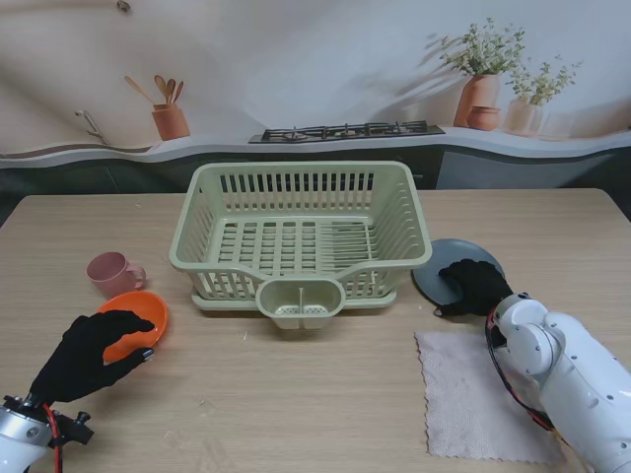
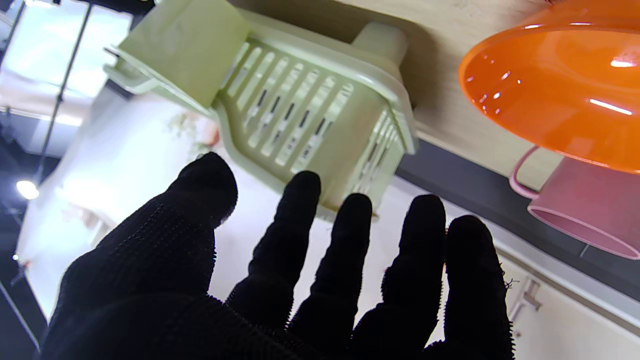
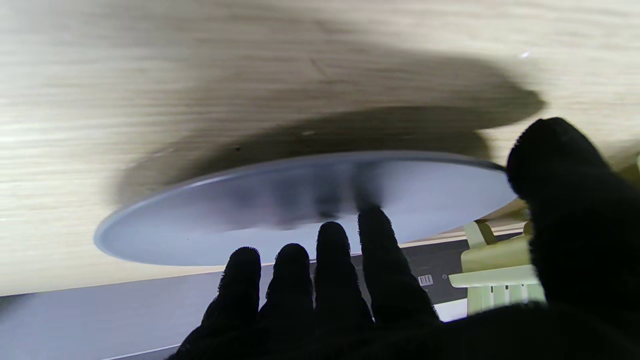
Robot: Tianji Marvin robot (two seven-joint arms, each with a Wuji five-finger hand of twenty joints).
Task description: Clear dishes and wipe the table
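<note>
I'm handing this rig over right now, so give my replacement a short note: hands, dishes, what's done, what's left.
Left hand: open, fingers spread, over the near edge of the orange bowl; no grip yet.
Right hand: open, on the grey plate, thumb at its rim; not gripped.
Pink cup stands just beyond the bowl.
Drying rack at centre holds no dishes.
Cloth lies flat, nearer to me than the plate.
Done: nothing racked.
Left: bowl, cup, plate into rack, then wipe.

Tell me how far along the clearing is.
Nothing is done: the drying rack is empty. The left robot hand hovers open over the orange bowl; the right robot hand reaches onto the grey plate. The pink cup and the cloth lie untouched.
</note>
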